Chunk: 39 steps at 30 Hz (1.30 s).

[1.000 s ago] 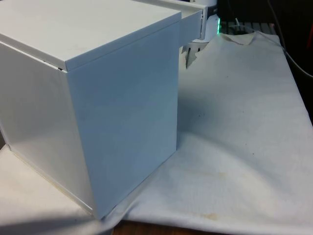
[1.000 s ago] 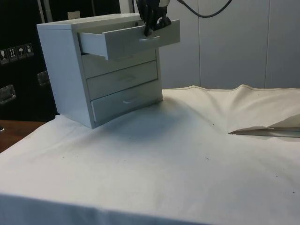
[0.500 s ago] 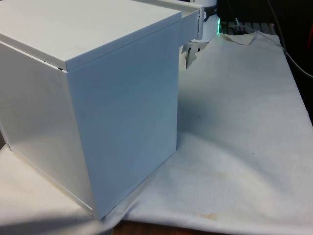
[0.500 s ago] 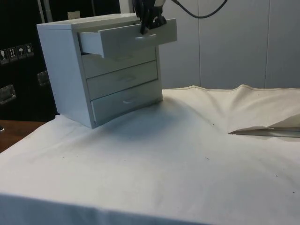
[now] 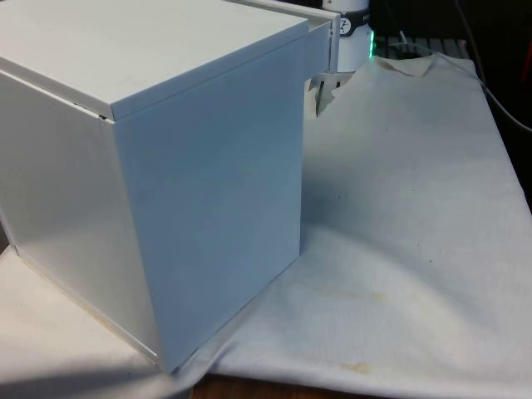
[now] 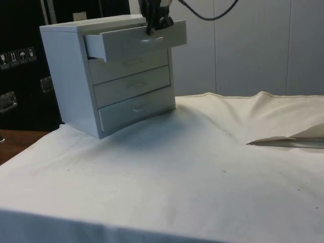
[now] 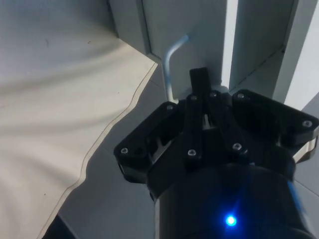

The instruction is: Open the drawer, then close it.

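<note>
Side view: top drawer (image 6: 134,43) of white chest (image 6: 71,76) partly pulled out, black claw (image 6: 153,28) down on its front at the handle (image 6: 152,39). Three lower drawers (image 6: 132,86) under claw flush shut. Wrist view: claw (image 7: 199,87) pressed to drawer front, bent handle (image 7: 172,62) just beside one finger; claw closed. Front view: chest's plain back & side, drawer edge (image 5: 320,46) sticking out. White cloth (image 6: 202,167) over bench.

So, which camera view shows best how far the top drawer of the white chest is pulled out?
The side view: the white chest's top drawer juts out partway, with the black gripper at its front. The front view shows just the drawer's side edge past the chest's back. The wrist view shows its thin handle.
</note>
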Motion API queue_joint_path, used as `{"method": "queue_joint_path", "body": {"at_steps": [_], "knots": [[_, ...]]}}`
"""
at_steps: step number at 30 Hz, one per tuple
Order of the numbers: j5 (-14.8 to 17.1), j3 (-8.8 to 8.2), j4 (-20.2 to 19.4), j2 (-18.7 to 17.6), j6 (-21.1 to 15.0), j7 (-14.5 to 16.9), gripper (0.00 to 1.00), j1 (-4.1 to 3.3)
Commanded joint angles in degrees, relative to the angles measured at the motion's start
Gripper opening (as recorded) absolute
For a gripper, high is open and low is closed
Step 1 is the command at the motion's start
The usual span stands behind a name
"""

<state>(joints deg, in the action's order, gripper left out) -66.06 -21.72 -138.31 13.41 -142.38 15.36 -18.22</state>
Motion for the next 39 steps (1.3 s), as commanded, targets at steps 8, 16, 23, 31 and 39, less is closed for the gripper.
{"method": "queue_joint_path", "body": {"at_steps": [8, 16, 23, 31, 39], "knots": [[-2.86, 0.17, 1.78, -2.29, -0.34, -2.92, 0.0, 0.11], [-2.81, 0.17, 3.21, -4.13, -0.23, -3.67, 0.0, 0.0], [-2.86, 0.23, 4.18, -4.93, 0.17, -3.78, 0.0, -0.06], [-2.81, 0.23, 6.02, -6.59, 0.57, -3.84, 0.0, -0.11], [-2.81, 0.11, 7.45, -8.08, 0.63, -4.13, 0.0, -0.06]]}}
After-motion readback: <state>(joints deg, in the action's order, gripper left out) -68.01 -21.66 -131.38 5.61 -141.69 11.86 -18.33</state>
